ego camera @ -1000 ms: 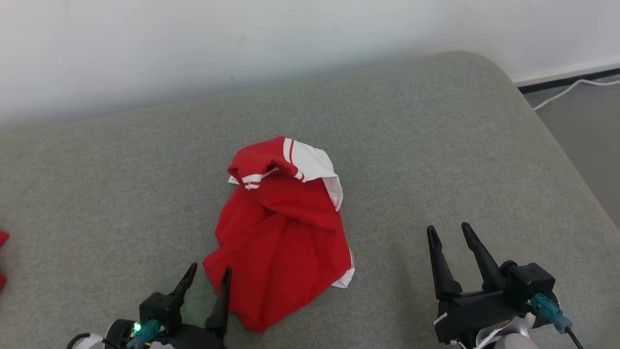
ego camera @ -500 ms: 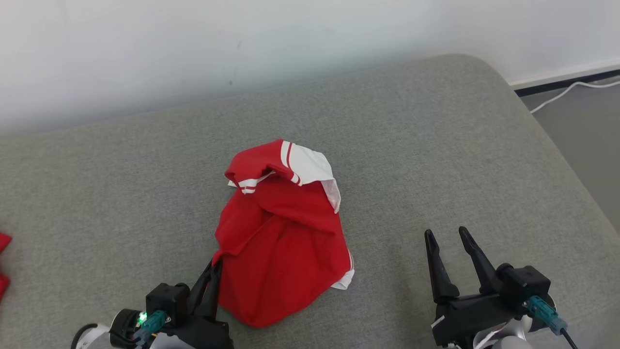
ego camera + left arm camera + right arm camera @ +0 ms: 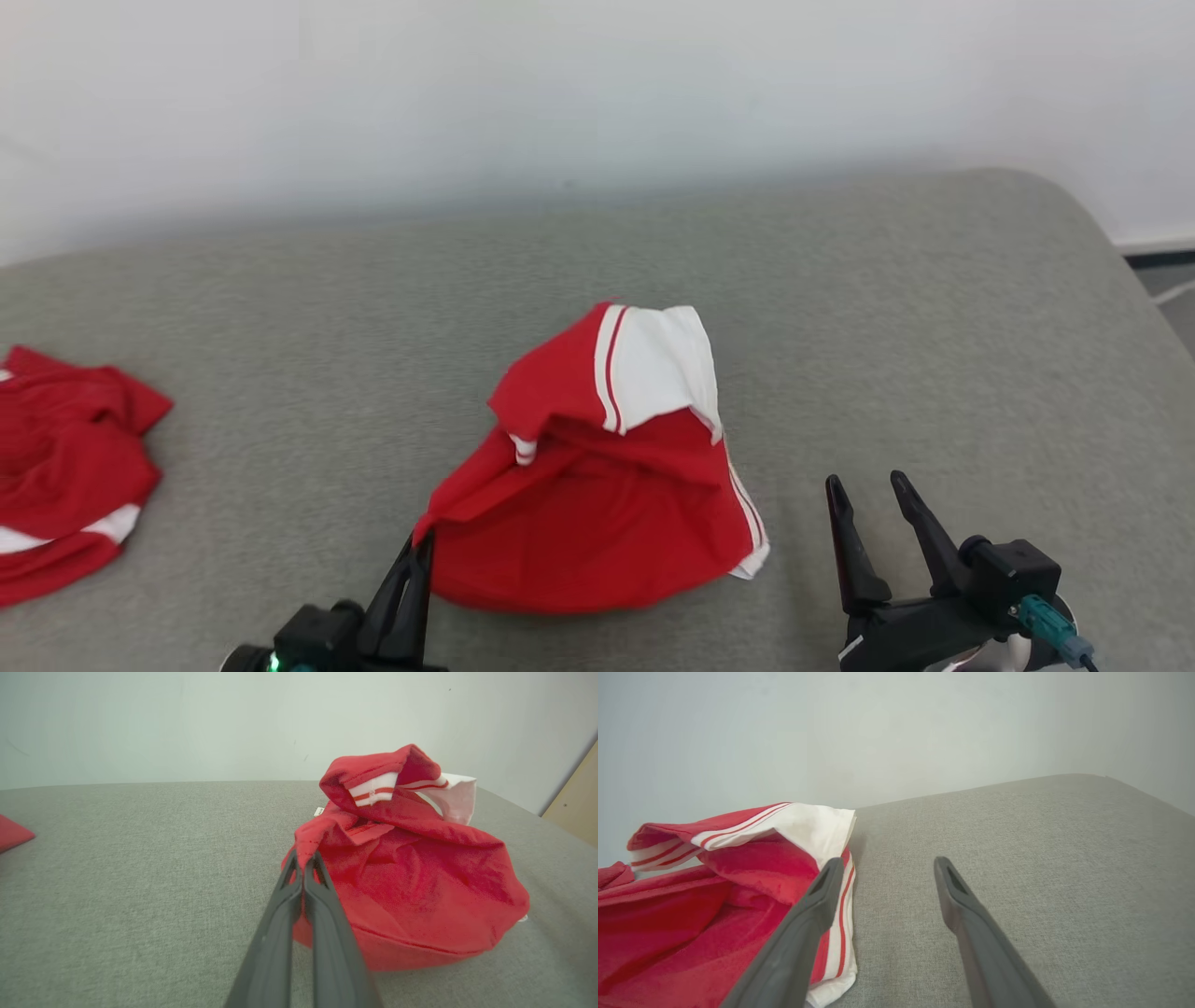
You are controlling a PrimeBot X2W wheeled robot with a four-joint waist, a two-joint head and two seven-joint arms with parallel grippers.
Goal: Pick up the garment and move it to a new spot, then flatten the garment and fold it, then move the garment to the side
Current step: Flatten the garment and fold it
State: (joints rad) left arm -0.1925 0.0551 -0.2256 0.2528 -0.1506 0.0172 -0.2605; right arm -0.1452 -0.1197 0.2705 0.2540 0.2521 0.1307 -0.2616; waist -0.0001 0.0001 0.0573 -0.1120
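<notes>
Garment (image 3: 597, 523), red with white trim, lies bunched in the middle of the grey cushion (image 3: 887, 308), its near-left corner pinched in the left gripper (image 3: 418, 551), pressed together on it, while the right gripper (image 3: 864, 480) hovers spread just beside its right edge, seemingly not touching.

Garment (image 3: 597, 504): red, with a white panel (image 3: 658, 369) edged in thin red stripes, white trim at hem. Crumpled in a loose mound, mid grey upholstered surface (image 3: 887, 308). Panel folded over far top; near-left corner drawn into a taut point.
</notes>
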